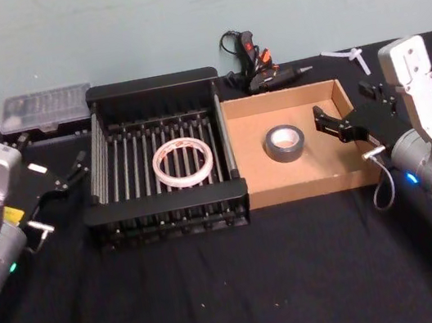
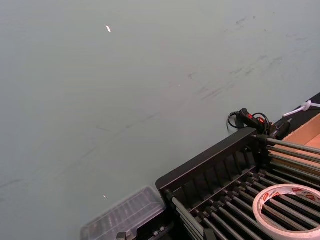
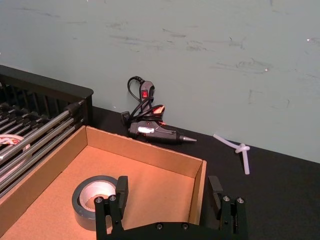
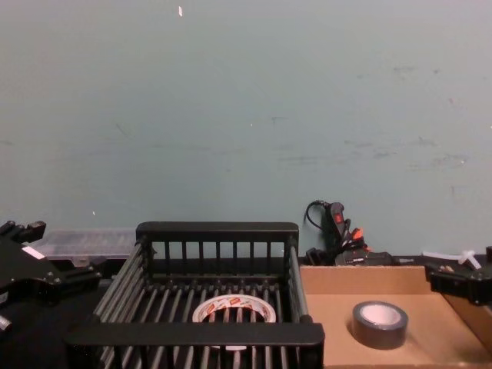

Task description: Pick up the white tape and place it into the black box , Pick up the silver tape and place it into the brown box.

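The white tape (image 1: 184, 162), a wide flat ring with small red marks on its inner core, lay flat on the bars of the black box (image 1: 151, 85), roughly at the middle. The silver tape (image 1: 284, 142), a smaller, thicker dull grey roll with a pale core, lay flat on the floor of the brown box (image 1: 348, 181), right of the black box and touching it. Both placements therefore appeared complete, and the next move probably called only for drawing the arms clear. The right tool (image 1: 328, 125) hung at the right wall of the brown box, jaws wide and holding nothing, one on either side of that wall, near the silver tape but apart from it. The left tool (image 1: 78, 169) hovered just left of the black box, open and empty. Behind the boxes on the black worktop (image 1: 221, 293) lay a glue gun (image 1: 257, 67) and a clear plastic case (image 1: 43, 111).
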You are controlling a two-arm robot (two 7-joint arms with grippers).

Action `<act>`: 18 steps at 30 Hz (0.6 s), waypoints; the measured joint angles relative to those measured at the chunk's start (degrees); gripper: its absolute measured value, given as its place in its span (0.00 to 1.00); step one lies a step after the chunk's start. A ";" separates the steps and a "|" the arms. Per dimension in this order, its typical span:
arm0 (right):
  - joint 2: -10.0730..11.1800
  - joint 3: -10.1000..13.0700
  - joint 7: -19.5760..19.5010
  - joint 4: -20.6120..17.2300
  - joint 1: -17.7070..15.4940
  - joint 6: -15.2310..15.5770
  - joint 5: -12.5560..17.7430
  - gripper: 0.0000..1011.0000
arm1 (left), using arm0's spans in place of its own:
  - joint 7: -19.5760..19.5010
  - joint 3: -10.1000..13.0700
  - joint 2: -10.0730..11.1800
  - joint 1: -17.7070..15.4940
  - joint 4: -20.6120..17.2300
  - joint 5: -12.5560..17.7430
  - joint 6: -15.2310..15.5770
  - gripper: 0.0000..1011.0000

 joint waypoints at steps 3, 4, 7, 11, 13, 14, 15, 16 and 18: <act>0.00 0.00 0.00 0.00 0.00 0.00 0.01 0.99 | 0.00 0.00 0.00 0.00 0.00 0.00 0.00 0.99; 0.00 0.00 0.00 0.00 0.00 0.00 0.01 0.99 | 0.00 0.00 0.00 0.00 0.00 0.00 0.00 0.99; 0.00 0.00 0.00 0.00 0.00 0.00 0.01 0.99 | 0.00 0.00 0.00 0.00 0.00 0.00 0.00 0.99; 0.00 0.00 0.00 0.00 -0.01 0.00 0.01 0.99 | 0.00 0.00 0.00 0.00 0.00 0.00 0.00 0.99; 0.00 0.00 0.00 0.00 0.00 0.00 0.01 0.99 | 0.00 0.00 0.00 0.00 0.00 0.00 0.00 0.99; 0.00 0.00 0.00 0.00 0.00 0.00 0.01 0.99 | 0.00 0.00 0.00 0.00 0.00 0.00 0.00 0.99; 0.00 0.00 0.00 0.00 0.00 0.00 0.01 0.99 | 0.00 0.00 0.00 0.00 0.00 0.00 0.00 0.99; 0.00 0.00 0.00 0.00 0.00 0.00 0.01 0.99 | 0.00 0.00 0.00 0.00 0.00 0.00 0.00 0.99; 0.00 0.00 0.00 0.00 0.00 0.00 0.01 0.99 | 0.00 0.00 0.00 0.00 0.00 0.00 0.00 0.99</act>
